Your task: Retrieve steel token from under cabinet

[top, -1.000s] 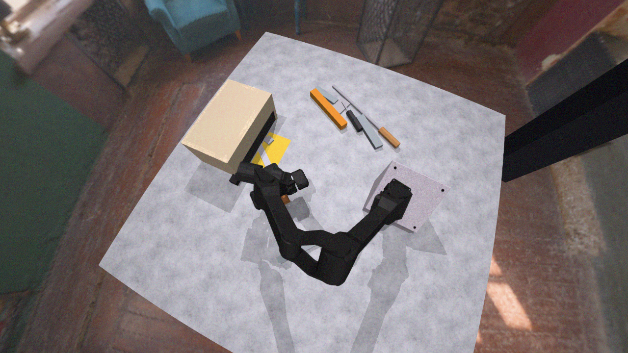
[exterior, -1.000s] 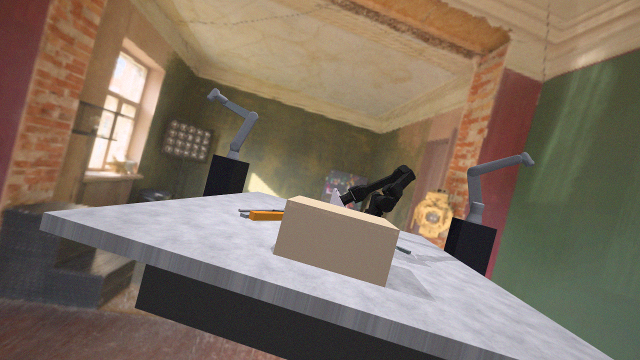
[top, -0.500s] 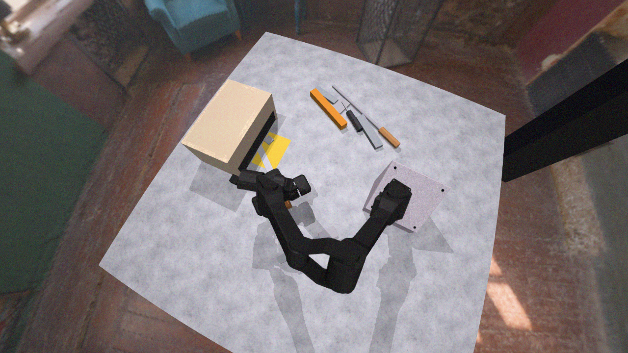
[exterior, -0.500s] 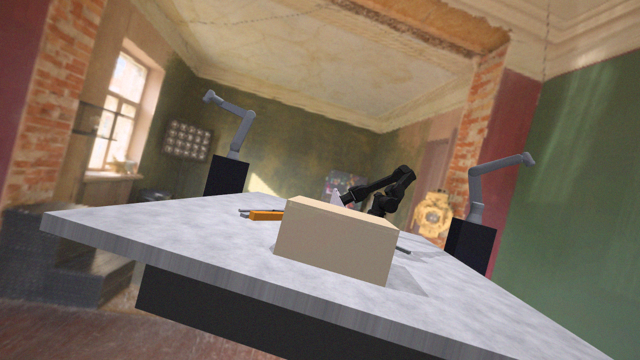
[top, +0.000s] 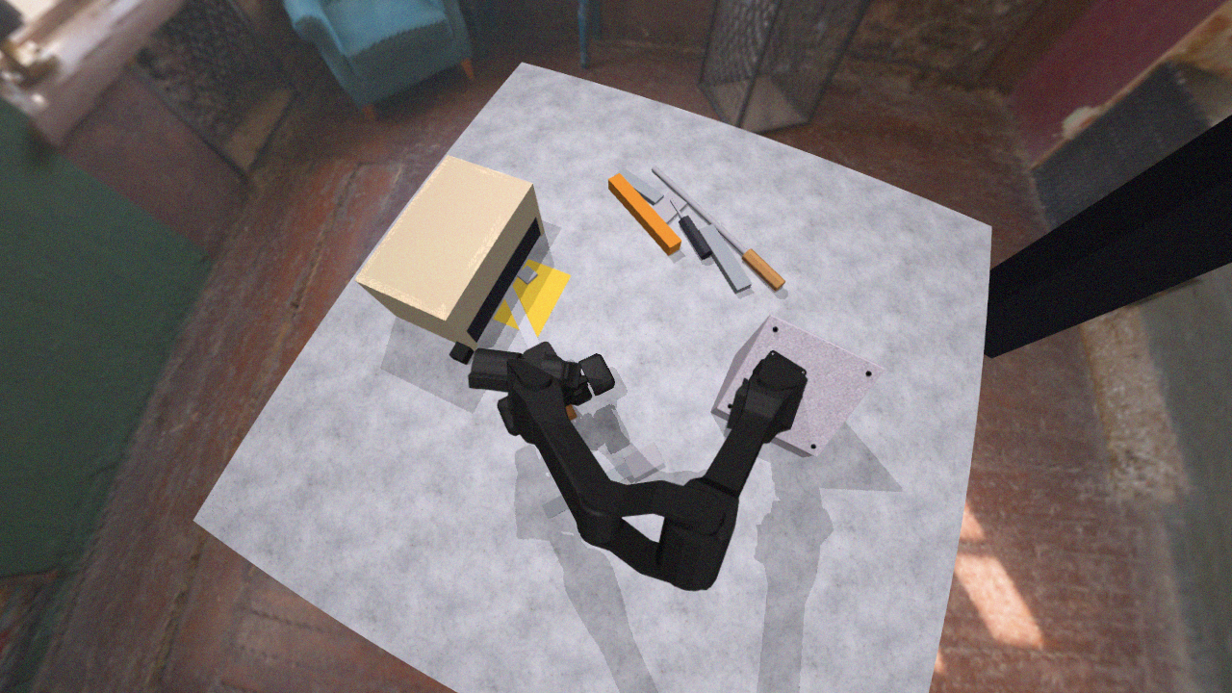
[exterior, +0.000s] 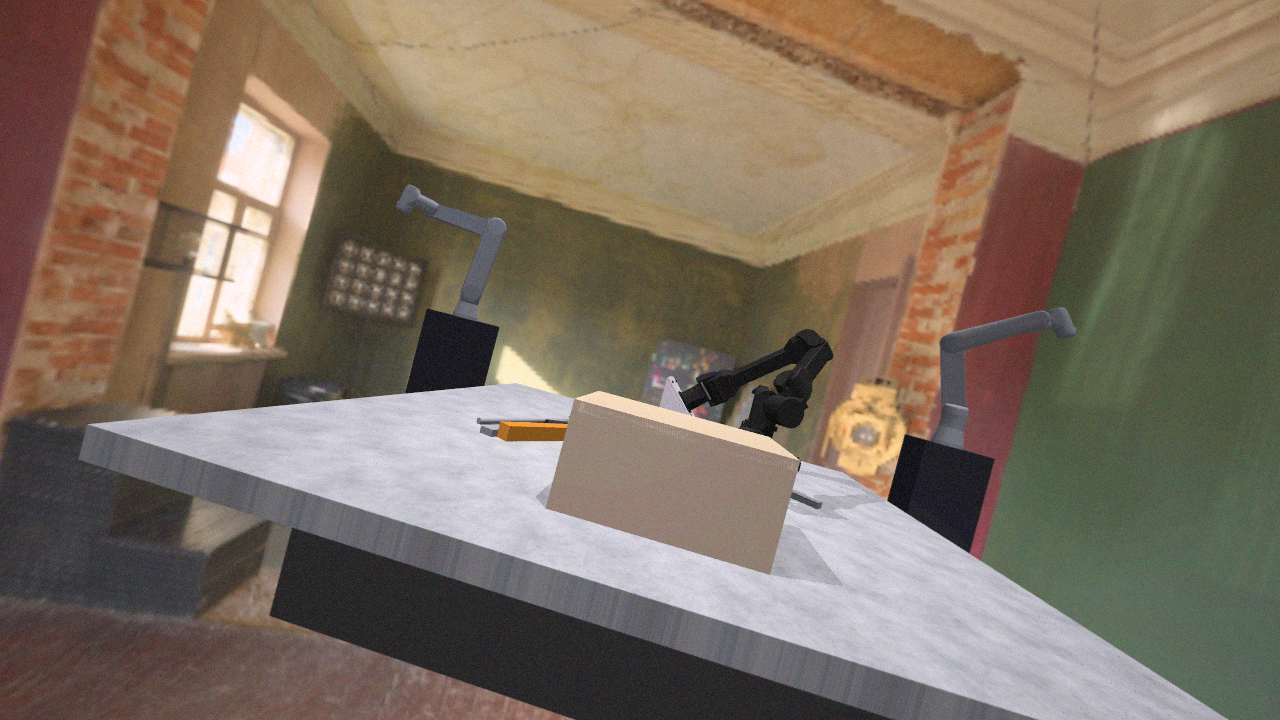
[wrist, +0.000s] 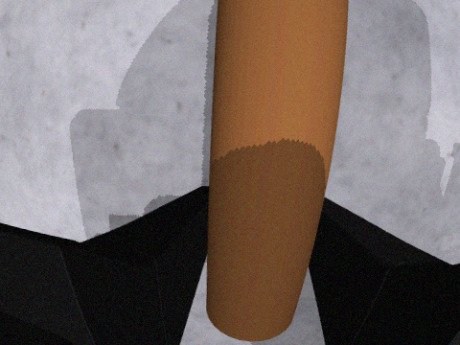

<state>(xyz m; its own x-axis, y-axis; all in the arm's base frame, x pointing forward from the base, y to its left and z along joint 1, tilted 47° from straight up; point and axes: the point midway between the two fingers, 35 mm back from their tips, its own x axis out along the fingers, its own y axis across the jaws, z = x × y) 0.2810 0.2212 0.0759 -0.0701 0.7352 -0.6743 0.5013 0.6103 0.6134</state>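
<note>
The beige cabinet (top: 443,241) (exterior: 671,474) stands at the table's left. A yellow marked area (top: 547,301) lies in front of its dark slot. The small grey token (top: 526,275) lies flat on the yellow area, at the edge nearest the cabinet. My gripper (top: 564,403) (wrist: 260,203) is shut on a tool's brown round handle (wrist: 278,103) (top: 570,413), low over the table beside the yellow area. A dark end (top: 462,351) shows by the cabinet's near corner. A grey tip (exterior: 805,501) pokes out beside the cabinet in the exterior view, where the gripper is hidden.
Spare tools lie at the back: an orange bar (top: 644,214) (exterior: 532,430), a grey strip (top: 725,258), a thin rod with a brown handle (top: 763,269) and a short black piece (top: 694,236). The arm's base plate (top: 831,379) sits at the right.
</note>
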